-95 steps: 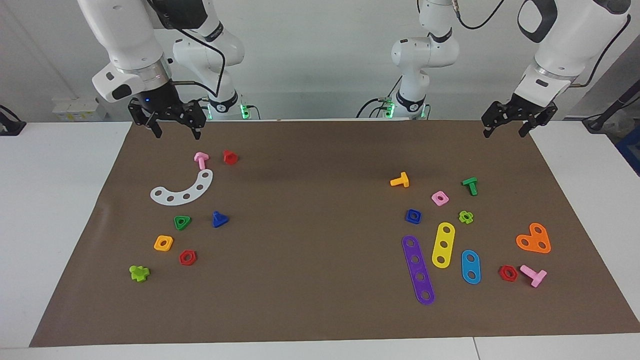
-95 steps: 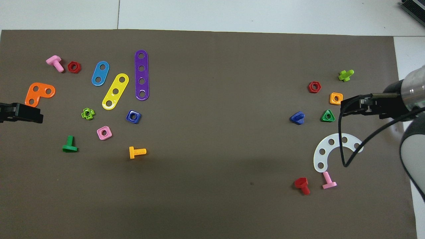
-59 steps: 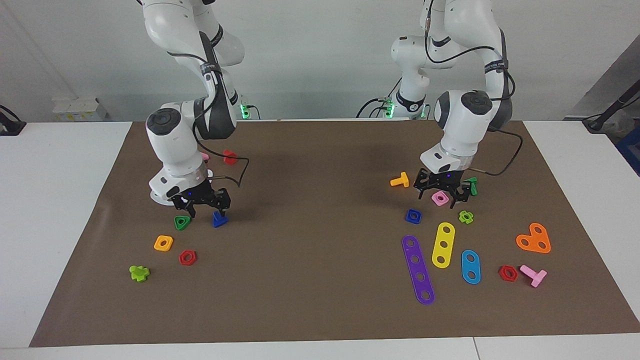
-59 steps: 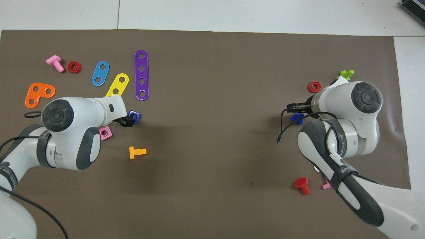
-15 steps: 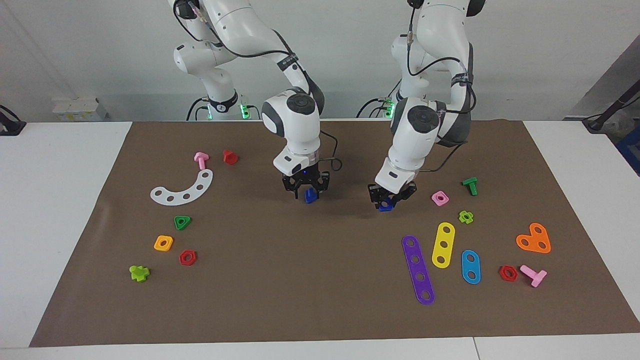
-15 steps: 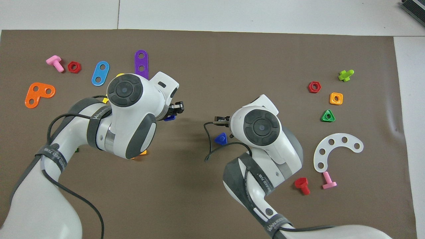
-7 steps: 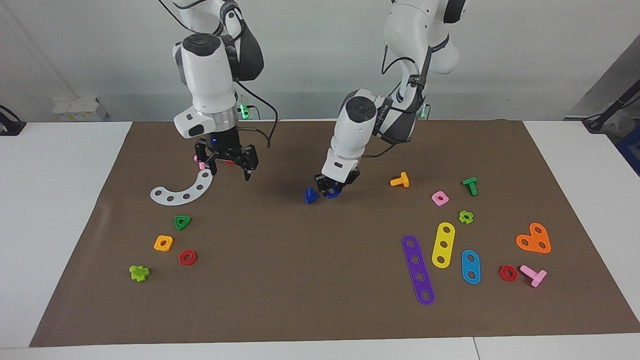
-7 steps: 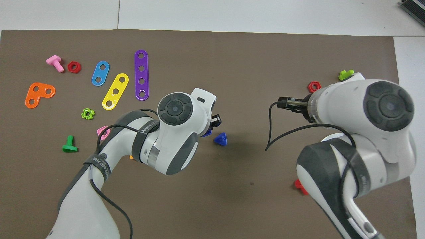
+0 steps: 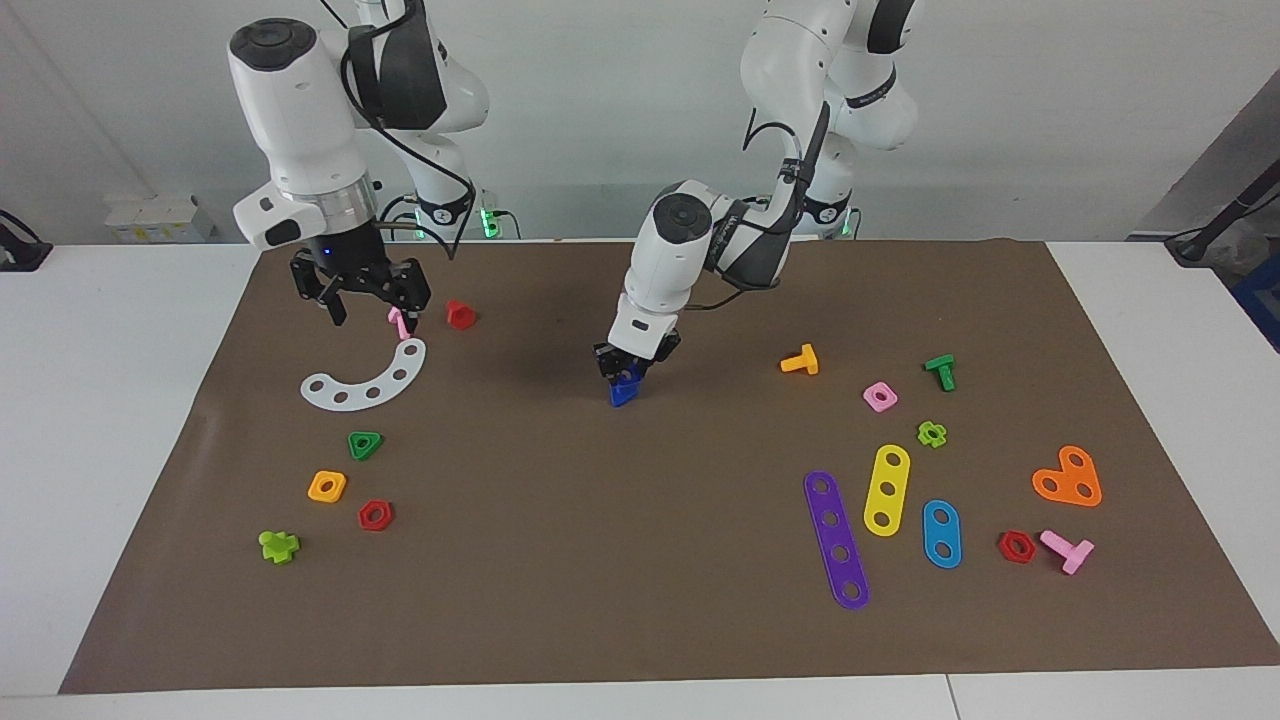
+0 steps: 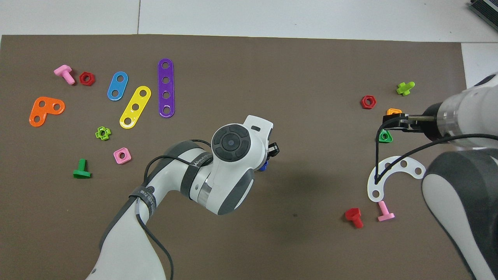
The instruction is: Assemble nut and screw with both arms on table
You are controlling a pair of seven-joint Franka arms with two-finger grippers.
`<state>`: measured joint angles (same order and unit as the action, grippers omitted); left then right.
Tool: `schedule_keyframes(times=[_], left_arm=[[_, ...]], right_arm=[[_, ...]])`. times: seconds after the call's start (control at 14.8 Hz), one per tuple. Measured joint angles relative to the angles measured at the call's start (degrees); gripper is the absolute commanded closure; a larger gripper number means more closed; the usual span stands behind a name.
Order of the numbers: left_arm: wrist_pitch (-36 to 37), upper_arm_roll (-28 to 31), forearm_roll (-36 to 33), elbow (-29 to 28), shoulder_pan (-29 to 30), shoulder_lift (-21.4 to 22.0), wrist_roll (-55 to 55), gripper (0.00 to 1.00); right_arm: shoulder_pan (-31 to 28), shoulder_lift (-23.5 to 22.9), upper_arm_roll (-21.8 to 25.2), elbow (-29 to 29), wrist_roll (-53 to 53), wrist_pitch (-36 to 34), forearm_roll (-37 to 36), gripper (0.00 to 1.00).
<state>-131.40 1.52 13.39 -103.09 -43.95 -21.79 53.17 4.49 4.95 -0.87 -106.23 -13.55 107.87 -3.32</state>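
The dark-blue screw (image 9: 621, 395) rests on the brown mat (image 9: 640, 560) at mid-table. My left gripper (image 9: 630, 368) is down right over it, shut on the dark-blue nut (image 9: 628, 379), which sits against the screw's top. In the overhead view the left wrist hides both, and only a blue edge (image 10: 264, 167) shows. My right gripper (image 9: 370, 296) is open and empty, raised at the right arm's end. In the overhead view the right gripper (image 10: 395, 119) is over the orange nut (image 10: 393, 111).
Toward the right arm's end lie a white curved strip (image 9: 365, 380), a red screw (image 9: 460, 314), a green triangular nut (image 9: 365, 444) and a red hex nut (image 9: 375, 515). Toward the left arm's end lie an orange screw (image 9: 800, 360), a pink nut (image 9: 880, 397) and coloured strips (image 9: 836, 540).
My left gripper has carried the nut sideways and lowered it onto the screw. My right gripper has drawn back toward its own end of the table and risen, open.
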Motion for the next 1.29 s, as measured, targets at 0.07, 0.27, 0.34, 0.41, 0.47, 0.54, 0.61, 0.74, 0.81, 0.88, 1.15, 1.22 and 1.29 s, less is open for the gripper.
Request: schedule_keyframes(times=[0.07, 0.27, 0.34, 0.41, 0.47, 0.54, 0.61, 0.74, 0.81, 0.88, 1.15, 1.22, 1.29], left_arm=[[0.0, 0.1, 0.0, 0.2, 0.0, -0.1, 0.0, 1.0], [-0.1, 0.1, 0.0, 0.1, 0.0, -0.4, 0.0, 1.0], [-0.6, 0.1, 0.0, -0.1, -0.2, -0.8, 0.0, 1.0], [-1.6, 0.1, 0.0, -0.3, -0.4, -1.4, 0.0, 1.0], [-2.7, 0.1, 0.0, -0.8, -0.7, -1.9, 0.0, 1.0], [-3.7, 0.0, 0.0, -1.5, -0.8, -2.3, 0.0, 1.0], [-4.9, 0.0, 0.0, -2.4, -0.9, -2.5, 0.0, 1.0], [-6.7, 0.1, 0.0, -3.7, -1.3, -1.9, 0.0, 1.0], [-7.2, 0.1, 0.0, -4.1, -1.3, -1.7, 0.0, 0.88], [-7.5, 0.1, 0.0, -4.2, -1.3, -1.7, 0.0, 0.2], [-10.8, 1.1, 0.0, -4.1, 0.2, -1.9, -3.9, 0.0], [-10.9, 1.2, 0.0, -3.8, 1.4, -1.9, -4.8, 0.0], [-10.9, 1.3, 0.0, -3.4, 2.8, -1.8, -5.5, 0.0]], right_arm=[[-0.3, 0.0, 0.0, 1.3, 0.9, -1.3, 0.0, 0.01], [-0.6, -0.3, 0.0, 5.4, 2.1, -5.6, 0.0, 0.01], [-0.7, -0.5, 0.0, 6.6, 2.5, -6.9, 0.0, 0.01], [-0.7, -0.6, 0.0, 7.5, 3.0, -7.9, 0.0, 0.01], [-0.9, -0.6, 0.0, 8.1, 3.4, -8.6, 0.0, 0.01], [-1.0, -0.6, 0.0, 8.5, 3.8, -9.2, 0.1, 0.01], [-1.1, -0.6, 0.0, 8.8, 4.0, -9.8, 0.5, 0.01], [-1.1, -0.6, 0.0, 8.8, 4.1, -10.9, 1.1, 0.01], [-1.1, -0.6, 0.0, 8.8, 4.1, -11.4, 1.2, 0.01], [-1.1, -0.6, 0.0, 8.8, 4.1, -11.6, 1.2, 0.01], [-1.4, -0.6, 0.0, 8.7, 4.7, -11.8, 1.3, 0.01], [-1.6, -0.6, 0.0, 8.7, 4.8, -11.9, 1.3, 0.01], [-1.6, -0.6, 0.0, 8.7, 4.9, -12.0, 1.3, 0.01]])
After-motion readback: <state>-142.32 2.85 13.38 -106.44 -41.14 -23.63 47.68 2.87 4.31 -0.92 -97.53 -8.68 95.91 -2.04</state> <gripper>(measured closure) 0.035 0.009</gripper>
